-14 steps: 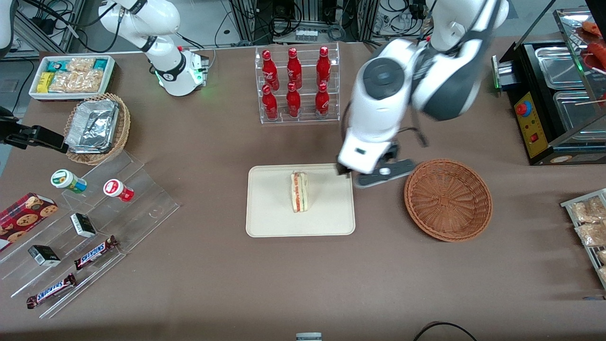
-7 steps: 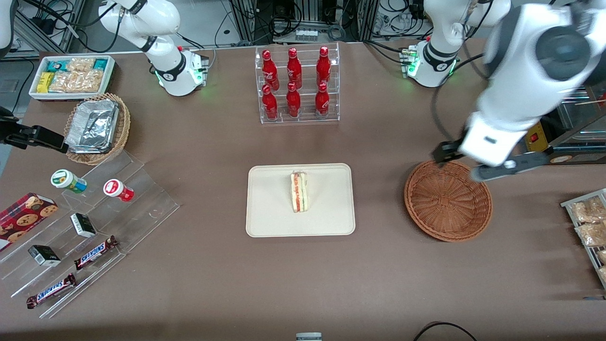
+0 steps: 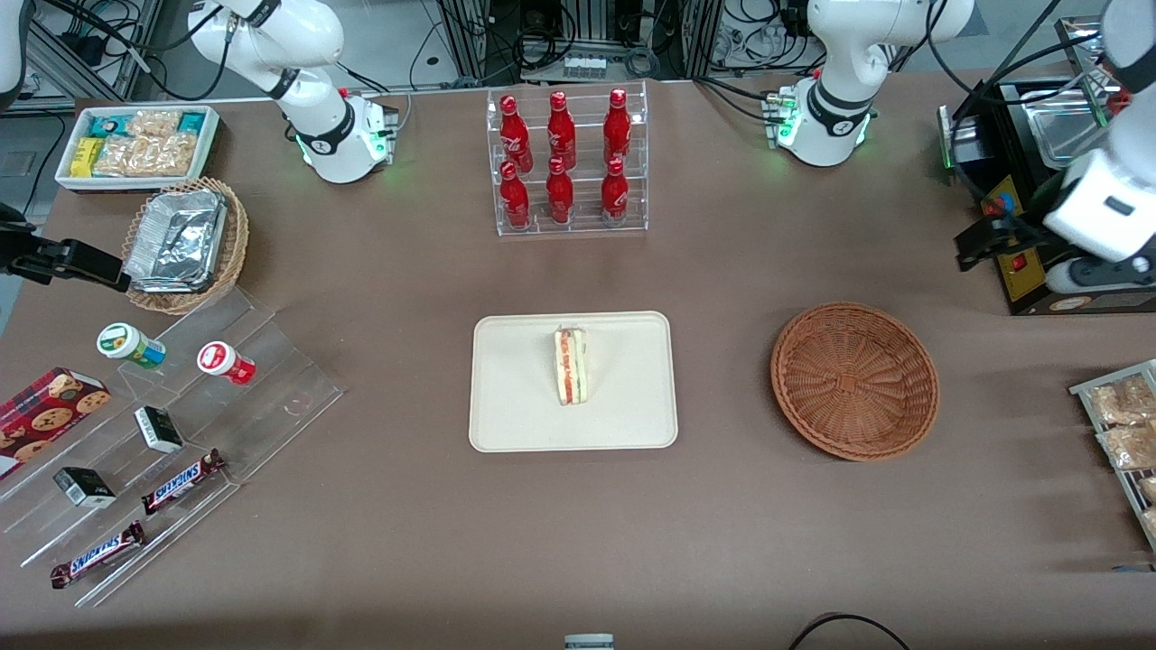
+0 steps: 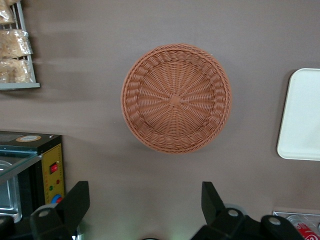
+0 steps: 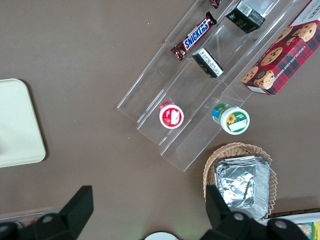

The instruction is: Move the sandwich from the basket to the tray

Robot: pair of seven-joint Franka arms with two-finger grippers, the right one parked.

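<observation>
Your gripper (image 4: 142, 210) is raised above the working arm's end of the table, beside the black appliance with the yellow panel (image 3: 1016, 239), and it holds nothing. In the left wrist view its two fingers (image 4: 75, 202) stand wide apart, with bare brown table (image 3: 578, 524) showing in the gap between them.

The basket (image 3: 854, 380) sits on the table below the gripper, nearer the front camera than the gripper is, and nothing touches it. From the wrist camera you look straight down into its woven bottom (image 4: 175, 98); there is no food in it.

The sandwich (image 3: 571, 365) is well apart from your gripper, toward the parked arm's end of the table from it, past the basket. It stands on the tray (image 3: 519, 397), near the tray's middle, with its red, orange and green filling edge facing up and its bread sides upright. Two rounded corners of the tray (image 4: 301, 117) show in the wrist view, separated from the basket by a strip of table
</observation>
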